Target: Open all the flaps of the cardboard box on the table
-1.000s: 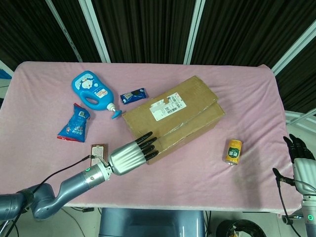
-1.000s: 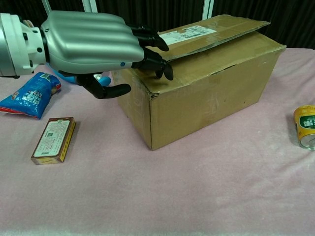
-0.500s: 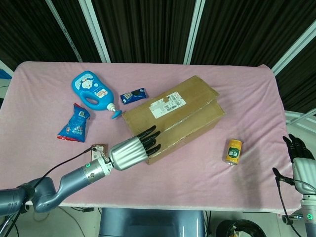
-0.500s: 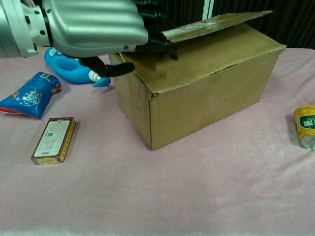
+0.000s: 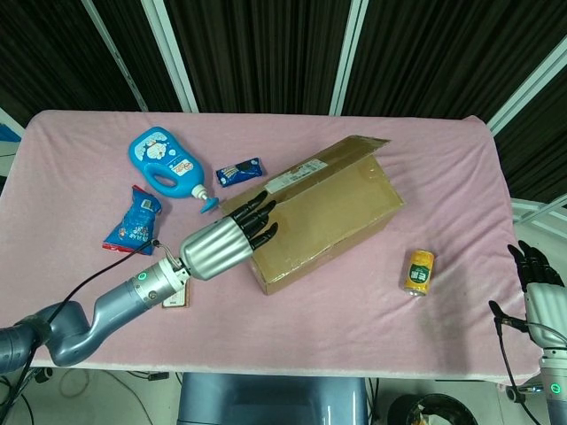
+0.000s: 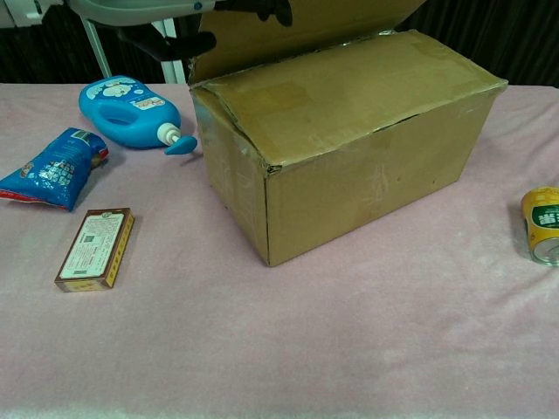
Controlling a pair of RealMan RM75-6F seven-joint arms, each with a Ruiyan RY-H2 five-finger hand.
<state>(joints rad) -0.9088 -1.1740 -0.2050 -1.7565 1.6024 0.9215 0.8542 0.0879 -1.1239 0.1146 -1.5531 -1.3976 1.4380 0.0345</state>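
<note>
Left hand [image 5: 221,243] extends toward two o'clock, fingers straight; right hand [image 5: 537,270] points up, fingers apart.

Raised flap [image 5: 323,164] above cardboard box [image 6: 349,140]

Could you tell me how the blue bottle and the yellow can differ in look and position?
The blue bottle is larger, with a handle and spout, lying left of the cardboard box; the yellow can is small and cylindrical, right of the box. The bottle lies farther back, the can nearer the front edge. Both rest untouched on the pink cloth.
</note>
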